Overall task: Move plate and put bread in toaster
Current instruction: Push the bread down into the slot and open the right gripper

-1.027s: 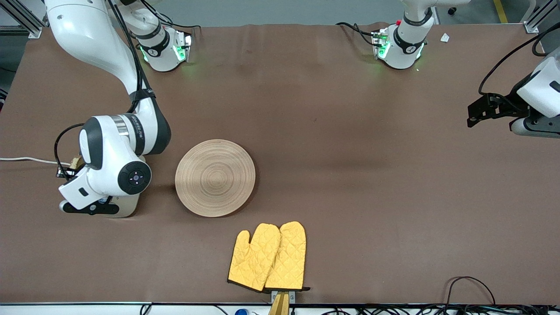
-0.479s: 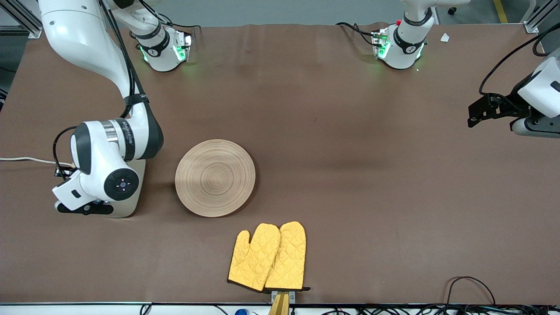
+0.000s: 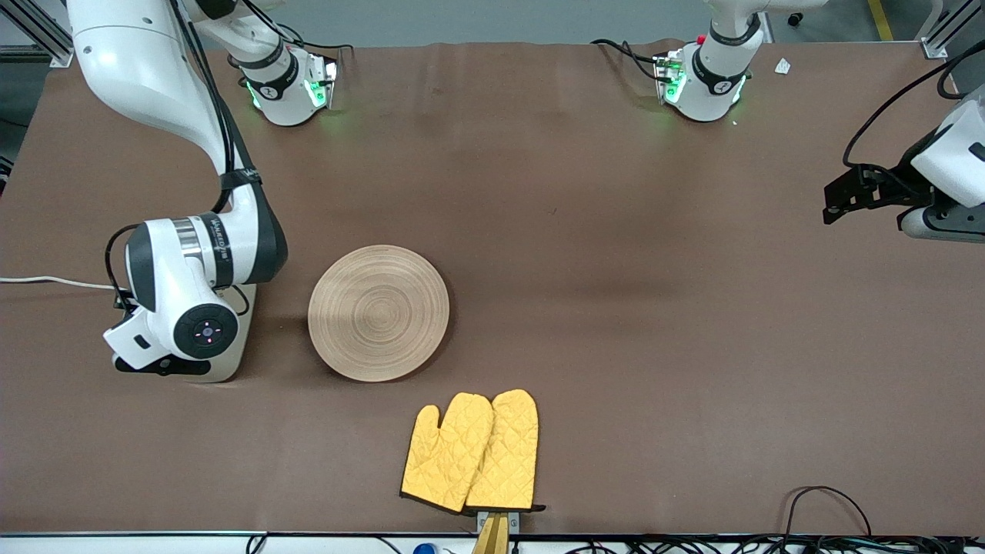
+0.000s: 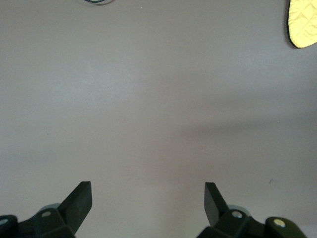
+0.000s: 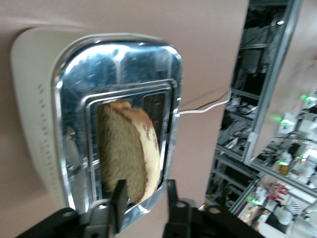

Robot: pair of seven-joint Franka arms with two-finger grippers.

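Observation:
The bread (image 5: 126,153) stands on edge in a slot of the toaster (image 5: 74,99), most of the slice still above the chrome top. My right gripper (image 5: 144,191) hangs just over it, open, one finger at each side of the slice's upper edge and a gap showing at one side. In the front view my right hand covers the toaster (image 3: 233,355) except for a cream strip. The plate (image 3: 378,312) lies bare on the table beside the toaster, toward the left arm's end. My left gripper (image 3: 835,201) waits open over bare table at the left arm's end, nothing between its fingers (image 4: 79,198).
A pair of yellow oven mitts (image 3: 471,450) lies nearer the front camera than the plate, by the table's edge; one tip shows in the left wrist view as a mitt (image 4: 303,22). The toaster's white cord (image 3: 46,282) runs off the right arm's end.
My right hand shifted a little over the toaster and its jaws parted off the bread. The bread's corner beside the wrist in the front view no longer shows. The left arm is still.

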